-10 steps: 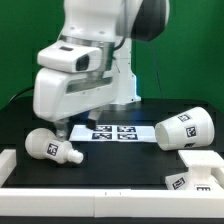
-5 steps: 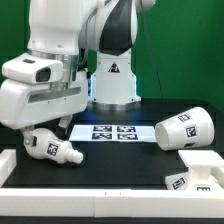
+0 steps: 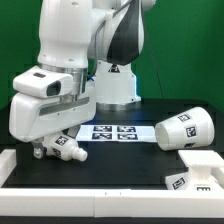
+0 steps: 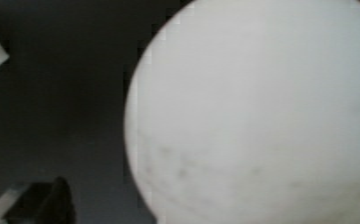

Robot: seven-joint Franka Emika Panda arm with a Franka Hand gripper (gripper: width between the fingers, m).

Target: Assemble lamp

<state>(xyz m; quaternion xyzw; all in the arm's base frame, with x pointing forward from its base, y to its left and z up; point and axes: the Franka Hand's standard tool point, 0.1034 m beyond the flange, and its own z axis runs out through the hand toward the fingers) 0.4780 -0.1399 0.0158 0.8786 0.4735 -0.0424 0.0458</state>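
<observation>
The white bulb point(image 3: 66, 150) lies on its side on the black table at the exterior view's left, its ribbed neck pointing to the right. My gripper point(image 3: 47, 151) is down over its round end and hides most of it. In the wrist view the bulb point(image 4: 248, 110) fills most of the frame, and one dark finger point(image 4: 44, 203) stands a little apart from its side. The jaws look open around the bulb. The cone shade point(image 3: 183, 130) lies on its side at the right. The flat square base point(image 3: 196, 172) lies at the front right.
The marker board point(image 3: 113, 131) lies flat mid-table in front of the robot pedestal point(image 3: 113, 80). A low white rim point(image 3: 10, 164) borders the table at the left and along the front.
The arm has shifted a little further to the exterior view's left and come down over the bulb. The bulb, shade and base lie about where they were.
</observation>
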